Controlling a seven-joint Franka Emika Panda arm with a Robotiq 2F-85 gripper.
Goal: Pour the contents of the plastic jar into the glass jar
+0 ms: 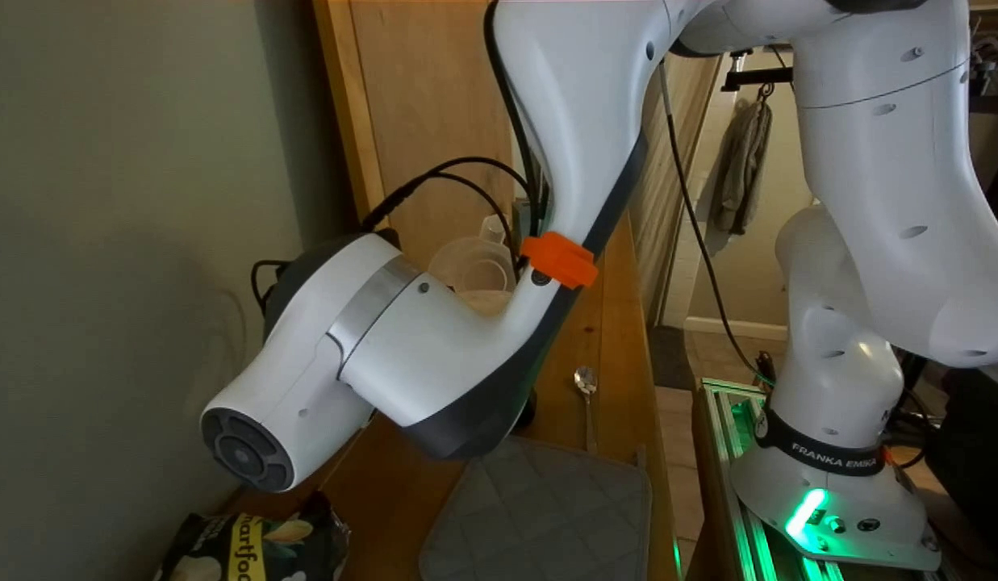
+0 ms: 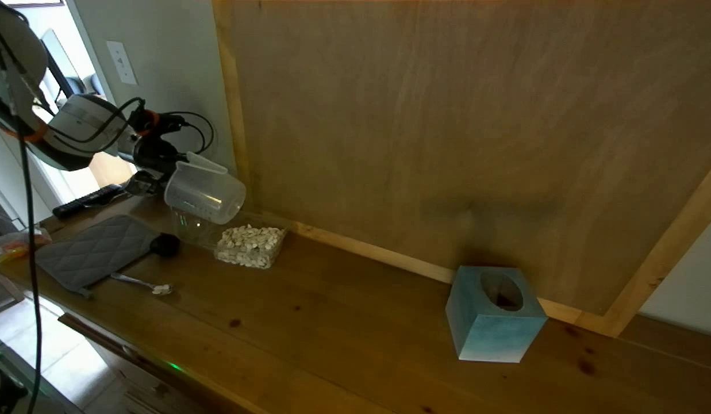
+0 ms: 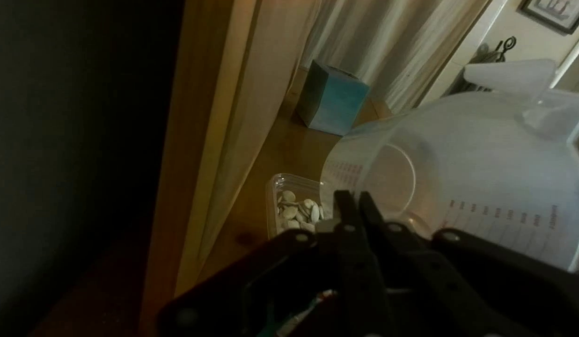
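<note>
The plastic jar [image 2: 206,187] is translucent and whitish, with printed scale marks and a handle. It is held in the air, tilted well over, its mouth toward the wrist view [image 3: 495,164]. It also shows behind the arm in an exterior view [image 1: 470,262]. I cannot make out contents inside it. My gripper [image 3: 354,196] is shut on the jar's wall, its fingertips close together; it also shows in an exterior view [image 2: 168,167]. The glass jar [image 2: 189,227] shows faintly, clear, on the counter just below the plastic jar. Elsewhere it is hidden by the arm or fingers.
A clear tray of pale seeds [image 2: 250,247] stands beside the glass jar. A black round object [image 2: 165,244], a grey quilted pad [image 2: 102,250] and a spoon [image 1: 586,383] lie nearby. A blue tissue box [image 2: 499,313] stands farther along the wooden panel [image 2: 418,144]. A snack bag [image 1: 256,541] lies near the wall.
</note>
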